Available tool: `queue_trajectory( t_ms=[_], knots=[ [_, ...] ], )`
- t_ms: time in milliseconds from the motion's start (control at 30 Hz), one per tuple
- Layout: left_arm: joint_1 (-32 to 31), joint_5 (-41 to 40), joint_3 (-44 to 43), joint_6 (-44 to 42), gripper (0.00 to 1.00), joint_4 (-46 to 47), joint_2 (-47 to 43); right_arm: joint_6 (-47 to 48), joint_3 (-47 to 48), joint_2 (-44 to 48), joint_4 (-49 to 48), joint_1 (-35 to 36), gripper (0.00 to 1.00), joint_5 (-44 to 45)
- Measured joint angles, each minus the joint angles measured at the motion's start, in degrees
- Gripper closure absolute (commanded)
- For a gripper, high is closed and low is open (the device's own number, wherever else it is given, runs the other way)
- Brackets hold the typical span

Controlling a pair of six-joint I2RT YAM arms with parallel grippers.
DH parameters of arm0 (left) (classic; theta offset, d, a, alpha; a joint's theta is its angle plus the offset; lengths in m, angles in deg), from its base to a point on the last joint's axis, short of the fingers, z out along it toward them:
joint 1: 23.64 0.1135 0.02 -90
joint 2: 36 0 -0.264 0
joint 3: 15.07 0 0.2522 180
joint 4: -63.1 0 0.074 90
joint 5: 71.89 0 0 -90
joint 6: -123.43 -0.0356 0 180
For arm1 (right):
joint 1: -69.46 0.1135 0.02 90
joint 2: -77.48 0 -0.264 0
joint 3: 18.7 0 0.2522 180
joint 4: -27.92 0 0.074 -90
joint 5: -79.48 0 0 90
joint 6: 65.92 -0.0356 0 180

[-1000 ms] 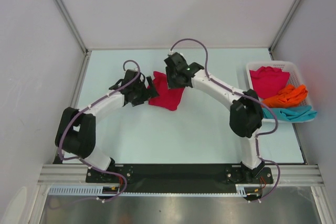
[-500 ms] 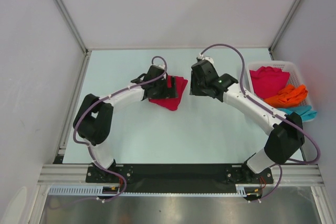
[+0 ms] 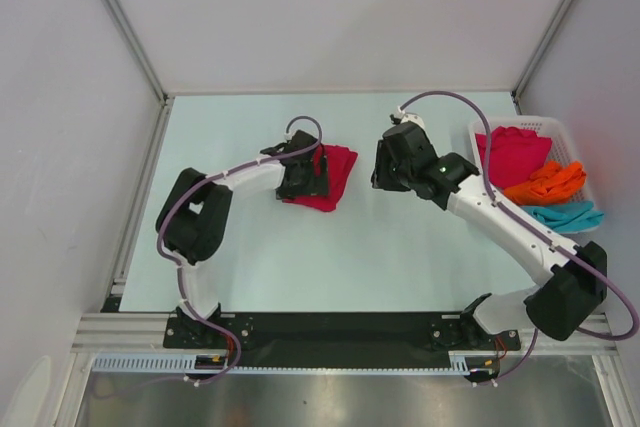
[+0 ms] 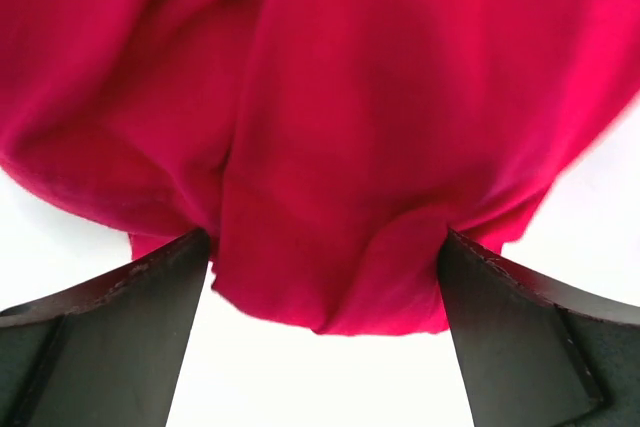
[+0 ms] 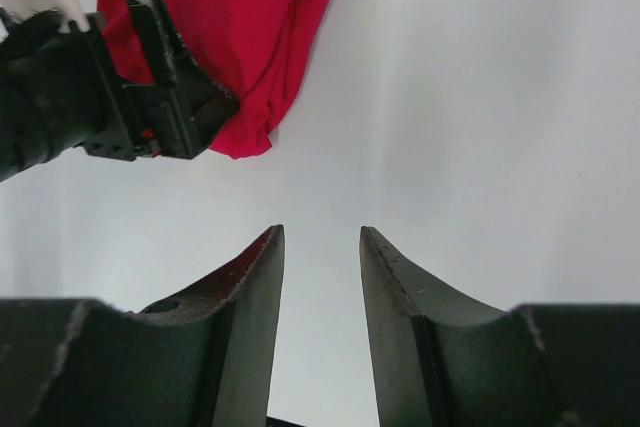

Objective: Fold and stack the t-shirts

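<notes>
The left fingers (image 4: pixel 110 337) stood wide apart, straddling the near hem of a crimson t-shirt (image 3: pixel 336 169) that lay bunched and partly folded on the pale worktop (image 3: pixel 350 247), a little left of centre toward the back. In the left wrist view the red cloth bulged down between the two fingers and met their inner edges on both sides, so they bracketed the fabric without pinching it. The right fingers (image 5: pixel 235 317) were set to a narrow gap with nothing between them, and they hung over bare worktop just to the right of the crimson shirt, apart from it and angled toward it. At the right edge of the worktop sat a white slatted basket (image 3: pixel 520 123) holding three more shirts: a second crimson t-shirt (image 3: pixel 510 153) at the back, an orange t-shirt (image 3: pixel 546 183) crumpled in the middle, and a teal t-shirt (image 3: pixel 566 216) draped over the near rim and spilling partly outside.
</notes>
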Motion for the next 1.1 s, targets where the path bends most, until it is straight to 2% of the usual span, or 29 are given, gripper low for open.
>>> queue_trajectory(
  t_ms=[100, 200, 267, 333, 500, 633, 767, 1100],
  knots=[
    [0.31, -0.31, -0.85, 2.64, 0.05, -1.18, 1.84, 0.02, 0.15, 1.9, 1.03, 0.02, 0.58, -0.02],
    [1.33, 0.57, -0.48, 5.27, 0.14, -0.85, 2.12, 0.07, 0.94, 3.89, 2.45, 0.0, 0.59, 0.15],
    [2.56, 1.75, 1.16, 7.32, 0.48, 0.61, 1.14, 0.09, 1.66, 5.25, 3.15, 0.0, 0.59, 0.28],
    [4.04, 2.8, 3.56, 9.27, 1.0, 2.99, 0.07, 0.11, 2.23, 6.73, 3.87, 0.02, 0.59, 0.44],
    [8.63, 10.84, 9.51, 14.88, 1.0, 10.27, -2.25, 0.31, 3.45, 9.22, 5.07, 0.02, 0.59, 0.46],
    [10.49, 12.66, 12.09, 17.57, 1.0, 12.33, -3.63, 0.79, 4.61, 9.68, 5.14, 0.0, 0.59, 0.44],
    [13.6, 12.13, 13.79, 18.14, 1.0, 10.62, -5.86, 1.16, 4.74, 10.43, 5.27, 0.0, 0.59, 0.39],
    [32.87, 8.28, 18.73, 16.87, 1.0, 2.1, -14.29, 1.38, 4.74, 11.37, 5.2, 0.0, 0.6, -0.98]
  ],
)
